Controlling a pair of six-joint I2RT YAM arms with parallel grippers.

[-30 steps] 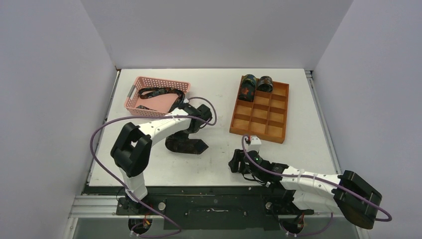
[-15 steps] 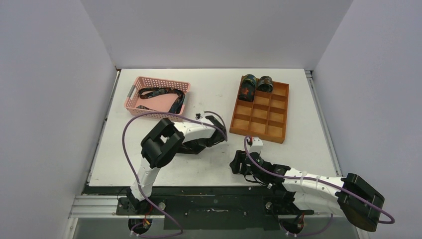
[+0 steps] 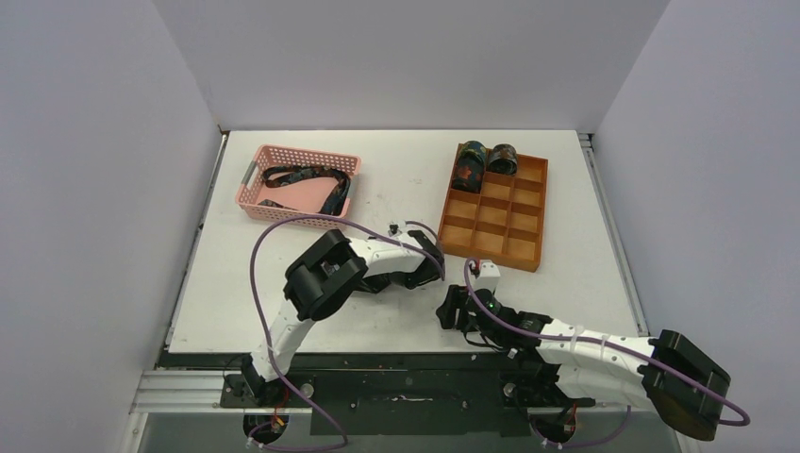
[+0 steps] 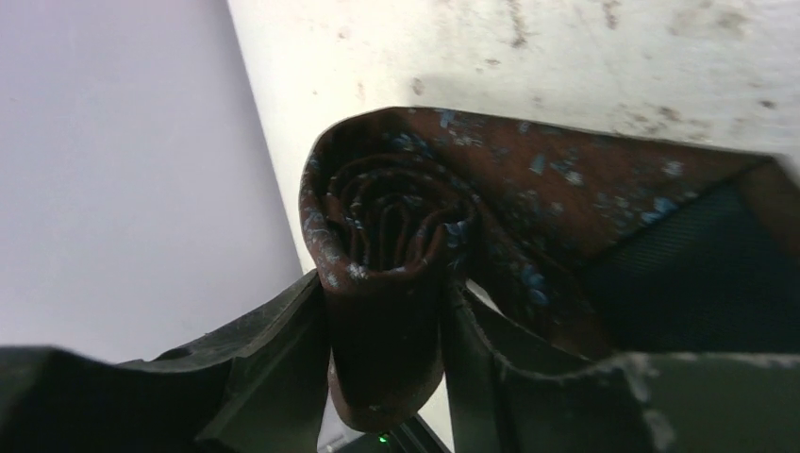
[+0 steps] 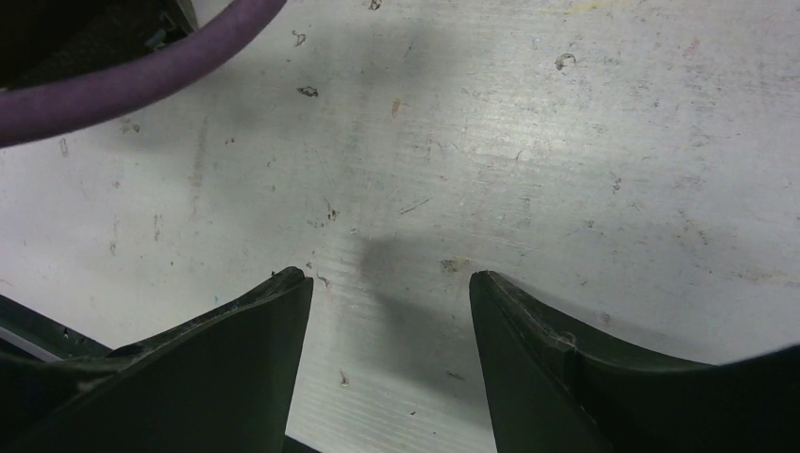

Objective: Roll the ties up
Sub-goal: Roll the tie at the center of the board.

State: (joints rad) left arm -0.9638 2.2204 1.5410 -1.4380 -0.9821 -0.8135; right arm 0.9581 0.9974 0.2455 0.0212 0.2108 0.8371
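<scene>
My left gripper [image 3: 431,265] is part open around a partly rolled dark tie [image 4: 382,222], just left of the tray's near corner. In the left wrist view the roll sits between both fingers [image 4: 274,344], and its loose speckled tail [image 4: 604,189] spreads right over the table. My right gripper [image 3: 451,307] is open and empty, low over bare table [image 5: 387,283], just in front of the left gripper. Three rolled ties [image 3: 469,165] [image 3: 503,158] stand in the far compartments of the orange tray [image 3: 509,241]. Unrolled ties [image 3: 302,176] lie in the pink basket [image 3: 253,179].
The orange compartment tray stands at the right centre and the pink basket at the far left. Purple cables [image 3: 274,236] loop from both arms; one crosses the top left of the right wrist view [image 5: 123,80]. Grey walls enclose the table on three sides.
My left arm has swung right from beside the basket to the tray's near corner, taking the tie with it. The right arm has barely moved.
</scene>
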